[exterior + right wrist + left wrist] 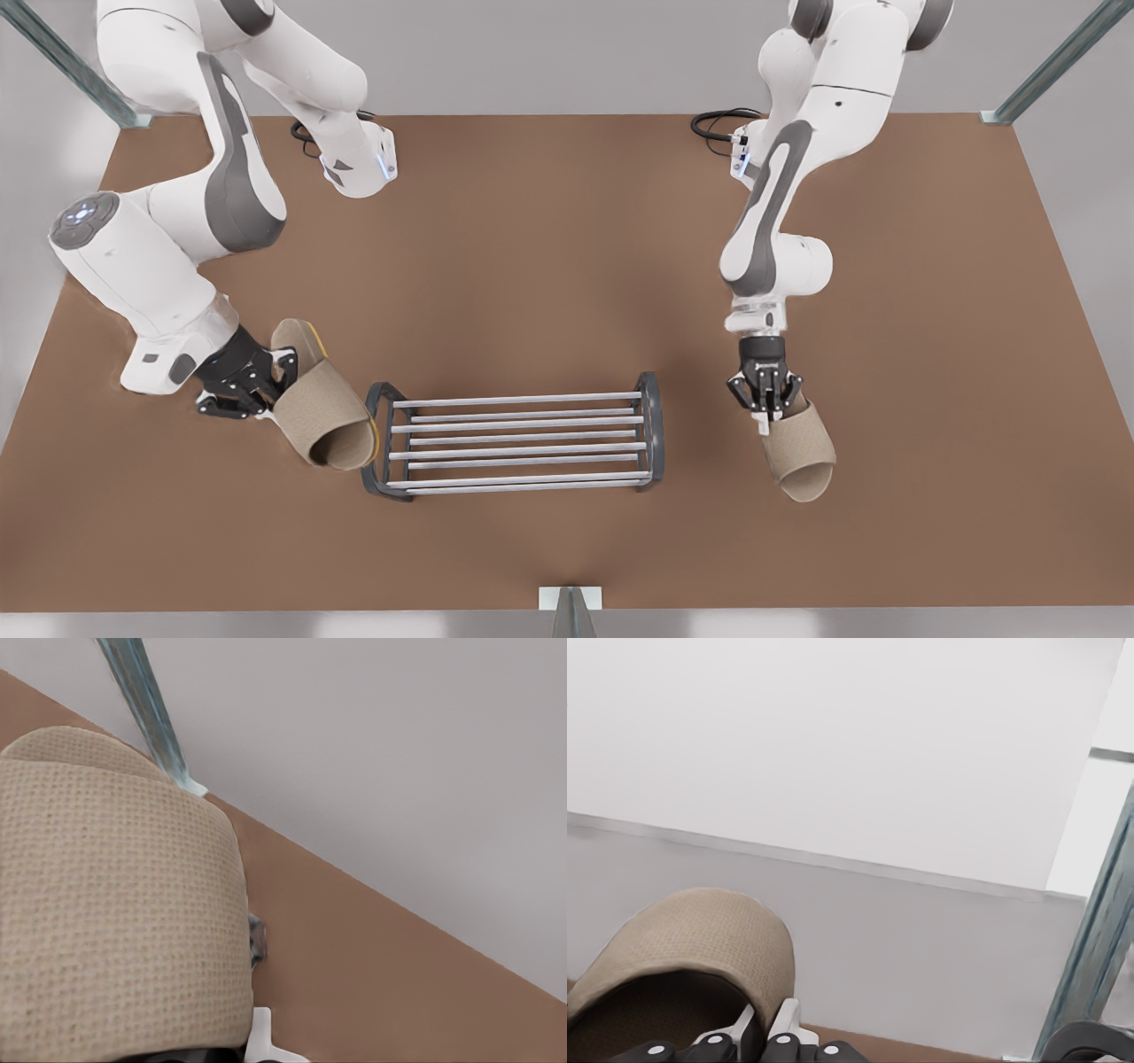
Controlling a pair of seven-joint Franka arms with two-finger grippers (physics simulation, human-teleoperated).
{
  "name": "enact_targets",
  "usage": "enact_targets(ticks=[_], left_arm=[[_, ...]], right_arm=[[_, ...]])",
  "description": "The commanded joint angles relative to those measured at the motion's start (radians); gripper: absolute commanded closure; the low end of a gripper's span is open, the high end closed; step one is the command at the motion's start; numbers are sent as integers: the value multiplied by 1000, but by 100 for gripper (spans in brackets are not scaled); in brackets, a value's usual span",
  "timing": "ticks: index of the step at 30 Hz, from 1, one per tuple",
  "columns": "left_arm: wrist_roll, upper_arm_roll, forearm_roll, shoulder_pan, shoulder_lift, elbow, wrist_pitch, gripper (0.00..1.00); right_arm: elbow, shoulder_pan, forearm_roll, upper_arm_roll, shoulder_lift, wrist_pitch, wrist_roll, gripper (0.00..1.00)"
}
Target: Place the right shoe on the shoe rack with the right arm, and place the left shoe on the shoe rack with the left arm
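— Where did we find the left shoe [323, 412]?
— At the front view's left, tipped on its side just beside the shoe rack [523, 439]. The left hand [266, 383] pinched it along its side, where the strap met the sole.
— How did we expect it to handle?
— Light, we judged, with a soft fabric strap that would give and a stiffer sole. We thought the sole edge made the surer hold.
— And the rack?
— It stood bare on the counter [532, 266], its silver rods smooth enough that a slipper might slide on them.
— Farther right?
— The right hand [769, 409] was clamped on the rear of the right shoe [802, 456], toe pointing away from the arm, a little apart from the rack. We could not tell whether it had left the counter.
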Motion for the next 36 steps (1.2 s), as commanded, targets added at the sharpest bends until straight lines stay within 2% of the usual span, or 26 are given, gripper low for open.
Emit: enact_targets(ticks=[1,4,5,6,8,9,12,18,23,27,32,34,36], left_arm=[[-402,4,-14,0,-75,1,130,79],[-399,-6,-30,-60,-153,46,166,79],[-399,-6,-53,-94,-149,78,172,79],[-398,-6,-69,-114,-140,116,182,79],[-389,-21,-121,-143,-61,234,204,79],[-382,-22,-150,-152,-25,290,204,79],[-372,-53,-228,-158,38,382,204,79],[-352,-53,-307,-220,94,451,198,79],[-350,-53,-396,-258,233,549,150,79],[-352,-53,-431,-261,285,549,123,79],[-350,-53,-489,-259,356,547,58,79],[-352,-53,-491,-259,376,547,52,79],[-352,-53,-503,-259,391,547,52,79]], right_arm=[[6,114,-94,4,-9,-151,682,79],[18,315,-273,-11,27,-150,1045,79],[81,348,-309,-14,77,-150,1137,79],[135,415,-336,-51,129,-148,1257,79],[230,578,-352,-232,204,-139,1312,79],[272,610,-352,-293,237,-139,1305,79],[270,599,-355,-326,244,-110,1273,79],[180,578,-419,-330,244,-29,1283,79],[77,584,-465,-330,243,53,1297,79],[63,590,-501,-330,248,86,1297,79],[84,582,-576,-330,332,126,1297,79],[81,581,-576,-330,330,126,1297,69],[75,581,-582,-330,329,126,1297,66]])
